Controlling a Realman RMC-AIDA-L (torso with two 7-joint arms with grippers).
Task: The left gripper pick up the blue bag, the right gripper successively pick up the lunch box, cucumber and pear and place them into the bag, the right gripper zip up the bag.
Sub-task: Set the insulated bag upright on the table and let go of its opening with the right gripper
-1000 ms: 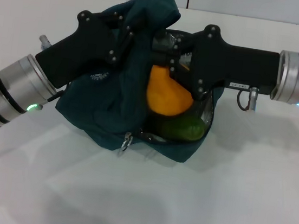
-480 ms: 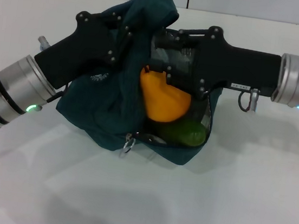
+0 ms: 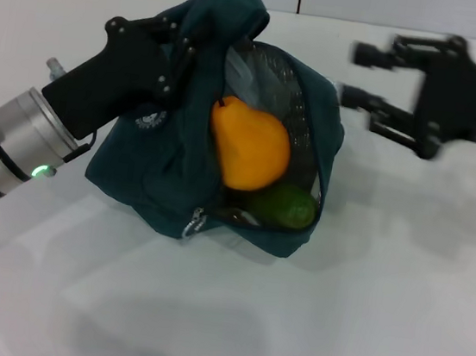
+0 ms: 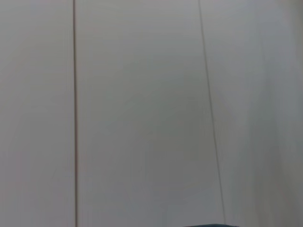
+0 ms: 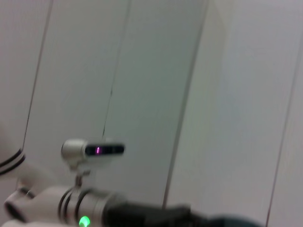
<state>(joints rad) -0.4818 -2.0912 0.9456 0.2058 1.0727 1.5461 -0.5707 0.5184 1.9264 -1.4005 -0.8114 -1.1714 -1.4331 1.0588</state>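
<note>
The right gripper (image 3: 355,73) is now clear of the blue bag (image 3: 177,179), drawn back toward the robot's right side and hanging above the worktop (image 3: 360,315) with its fingers partly open and nothing between them; half a second ago it was still reaching into the bag's mouth over the pear (image 3: 249,146), and a second ago it was closed just above that fruit; the arm has since withdrawn.

The pear now rests inside the open bag, upright against the silver lining (image 3: 272,74), touching the cucumber (image 3: 280,206) that lies just below it at the lip of the opening; the lunch box is not visible, and I judge it to be hidden beneath or behind the other two, though the head view cannot confirm that.

The left gripper (image 3: 177,49) holds the bag by a fold of fabric at its top, on the robot's left side, closed on the cloth and lifting the upper flap so the mouth stays open; the bag's base sits on the worktop.

The zip pull (image 3: 194,223) hangs at the front lower edge of the opening, near the cucumber; with the loading apparently finished, what remains in my judgement is for the right gripper to come back to that pull and draw it along the track; the cucumber sits close to the track and could snag it.
</note>
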